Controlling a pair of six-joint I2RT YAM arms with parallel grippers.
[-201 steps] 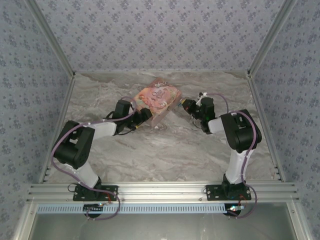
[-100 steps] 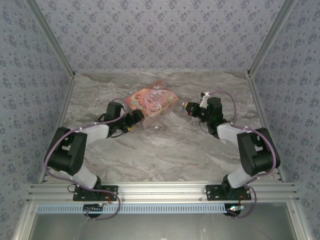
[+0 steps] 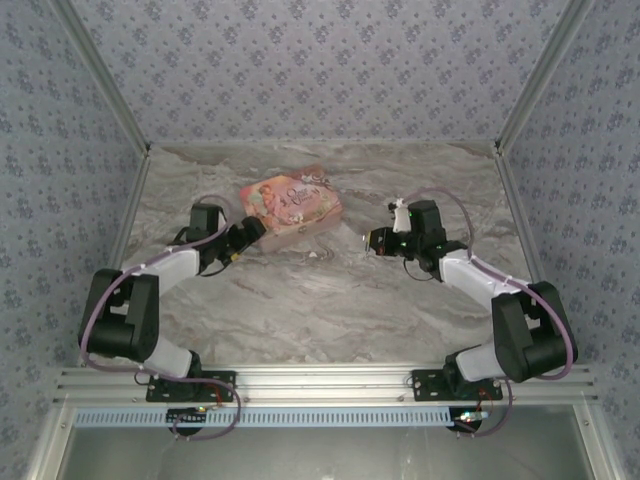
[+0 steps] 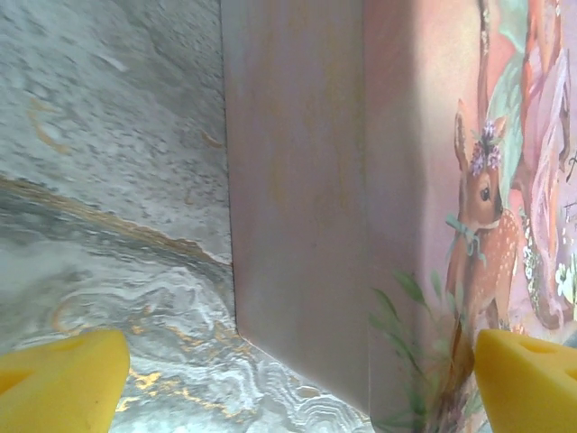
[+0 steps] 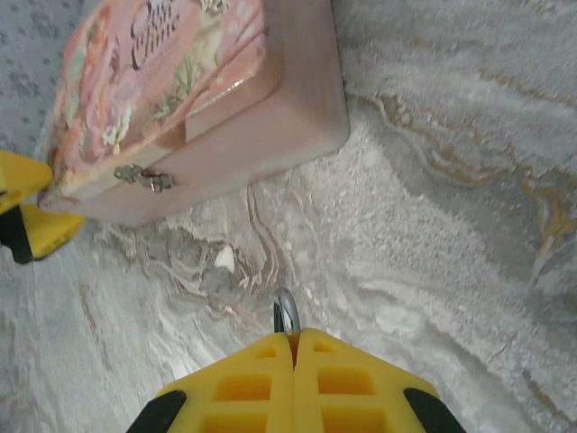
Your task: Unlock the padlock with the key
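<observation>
Low, arms outstretched: left pincer point(image 3: 250, 230) spread beside box point(image 3: 290, 203), right pincer point(image 5: 291, 341) pinching loop point(image 5: 286, 311).

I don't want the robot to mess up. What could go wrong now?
1. The right gripper pinches a tiny metal loop by its fingertips alone, so it might slip out onto the table.
2. The left gripper stands open around the box corner. Closing there could shove or twist the box, and its clasp would move away from the right gripper.
</observation>
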